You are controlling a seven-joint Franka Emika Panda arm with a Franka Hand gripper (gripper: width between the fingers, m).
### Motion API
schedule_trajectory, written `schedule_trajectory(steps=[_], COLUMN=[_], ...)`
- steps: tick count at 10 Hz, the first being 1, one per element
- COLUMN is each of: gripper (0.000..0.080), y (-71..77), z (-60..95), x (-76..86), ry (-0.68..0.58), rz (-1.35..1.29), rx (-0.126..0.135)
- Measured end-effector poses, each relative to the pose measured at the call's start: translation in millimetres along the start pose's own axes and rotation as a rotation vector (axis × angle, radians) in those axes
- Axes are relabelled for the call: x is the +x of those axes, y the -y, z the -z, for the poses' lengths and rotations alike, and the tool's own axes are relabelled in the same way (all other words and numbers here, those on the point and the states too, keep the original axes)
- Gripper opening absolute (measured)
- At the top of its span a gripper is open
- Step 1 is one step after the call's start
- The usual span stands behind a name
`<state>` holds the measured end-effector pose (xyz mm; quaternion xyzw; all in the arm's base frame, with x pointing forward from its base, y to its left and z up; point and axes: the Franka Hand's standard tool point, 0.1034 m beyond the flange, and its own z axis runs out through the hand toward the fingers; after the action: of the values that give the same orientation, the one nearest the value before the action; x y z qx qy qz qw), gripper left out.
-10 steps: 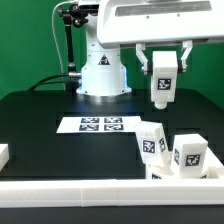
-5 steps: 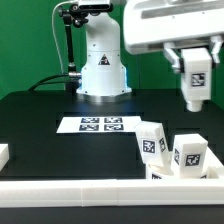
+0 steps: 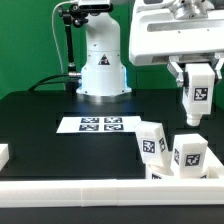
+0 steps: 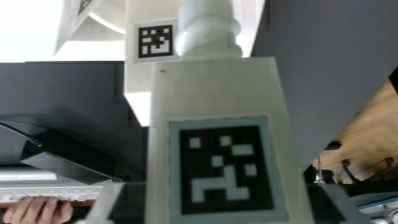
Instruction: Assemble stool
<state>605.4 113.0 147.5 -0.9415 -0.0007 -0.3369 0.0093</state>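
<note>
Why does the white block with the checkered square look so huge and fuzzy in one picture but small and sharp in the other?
In the wrist view the white rectangular plastic leg sits right against the camera, so it fills the picture and its edges look soft. In the exterior view the same leg, held by the claw, is farther off, evenly lit and sharper.

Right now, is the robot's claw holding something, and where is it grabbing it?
Yes. The gripper holds one white stool leg by its top end, up in the air; the tagged lower part hangs free.
</note>
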Motion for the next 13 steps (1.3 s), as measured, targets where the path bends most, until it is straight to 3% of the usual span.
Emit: schedule_trajectory(steps=[4,7,13], gripper=[0.0338,0.0338,0.0338], y=[-0.5,-0.7,-2.9], z=[-11.9,-12.1,-34.7], x=[4.8,4.1,-15.7], ry=[-0.001,0.0,0.033], rz=[0.023,0.028,0.06], rx=[-0.007,-0.007,-0.023])
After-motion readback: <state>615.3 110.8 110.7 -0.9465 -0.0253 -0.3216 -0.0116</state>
